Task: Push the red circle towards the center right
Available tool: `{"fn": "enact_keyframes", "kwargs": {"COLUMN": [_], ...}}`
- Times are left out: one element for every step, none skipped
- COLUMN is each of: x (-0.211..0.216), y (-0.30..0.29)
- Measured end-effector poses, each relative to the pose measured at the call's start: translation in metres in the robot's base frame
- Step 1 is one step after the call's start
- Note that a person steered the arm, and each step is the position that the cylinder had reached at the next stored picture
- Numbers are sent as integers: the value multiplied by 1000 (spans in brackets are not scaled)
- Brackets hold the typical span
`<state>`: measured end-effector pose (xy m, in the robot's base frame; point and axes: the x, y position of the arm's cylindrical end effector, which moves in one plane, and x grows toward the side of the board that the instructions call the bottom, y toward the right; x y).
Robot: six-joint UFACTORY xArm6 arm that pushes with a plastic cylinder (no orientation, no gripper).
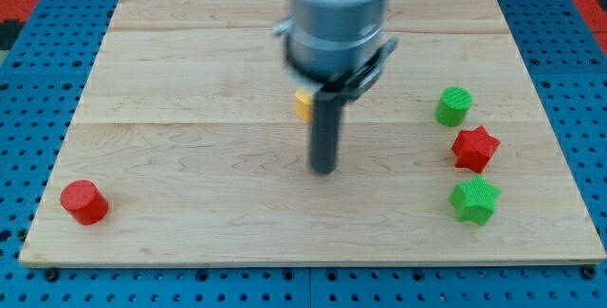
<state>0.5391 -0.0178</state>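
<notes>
The red circle (83, 202) sits near the board's bottom-left corner. My tip (324, 170) is at the end of the dark rod, near the middle of the board, far to the right of the red circle and not touching any block. A yellow block (303, 105) is partly hidden behind the rod, just above and left of my tip; its shape cannot be made out.
At the view's right stand a green circle (454, 106), a red star (474, 149) below it, and a green star (473, 201) below that. The wooden board (190, 62) lies on a blue pegboard surface.
</notes>
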Motion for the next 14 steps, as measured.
{"fn": "enact_keyframes", "kwargs": {"x": [68,70,48,25,-15,-6,15,36,18,12,0,32,-6,-81], "y": [-113,-215,-286,-205,-164,-79,-122,-60,33,86,85,99,137,108]}}
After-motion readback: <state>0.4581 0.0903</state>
